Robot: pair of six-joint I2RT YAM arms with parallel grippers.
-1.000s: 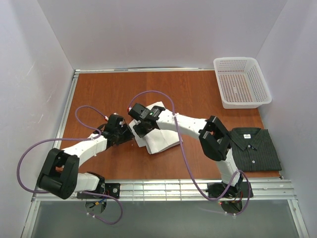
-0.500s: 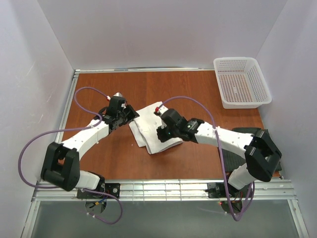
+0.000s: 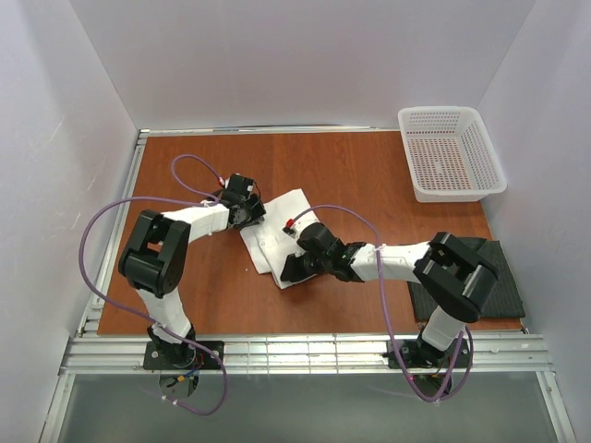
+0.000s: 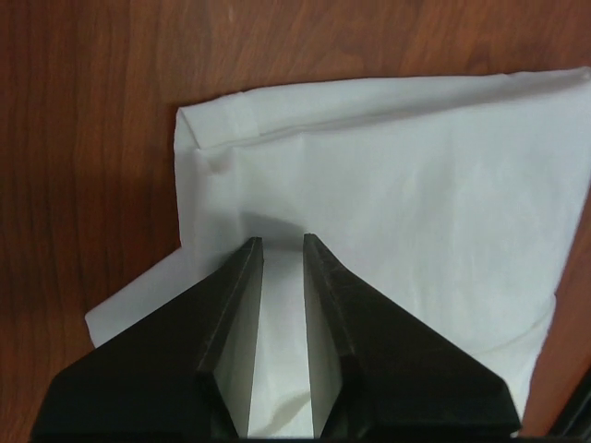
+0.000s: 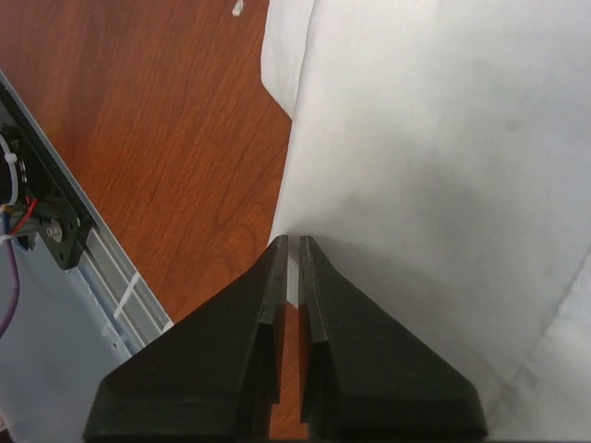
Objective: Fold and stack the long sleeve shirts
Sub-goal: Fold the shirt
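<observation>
Desk, mid-fold: white shirt is lying folded at centre, skewed at an angle, w/ both arms reaching in on it. Left end effector is sitting over the shirt's far-left part. Its fingers are standing a narrow gap apart, tips right at the cloth and white fabric showing all along the gap. Can't tell whether any cloth is being pinched. A folded cuff-like corner is lying just beyond the tips, w/ bare wood to the left.

Right end effector is meeting the shirt's near edge, above the wood. Its fingers are almost together, w/ a thin sliver of the white edge caught between the tips. The rest of the shirt is spreading away beyond them.

Dark shirt is lying flat at the desk's near-right corner, well apart from the white one and partly hidden by the right arm's elbow. A basket is sitting at the far-right corner.
</observation>
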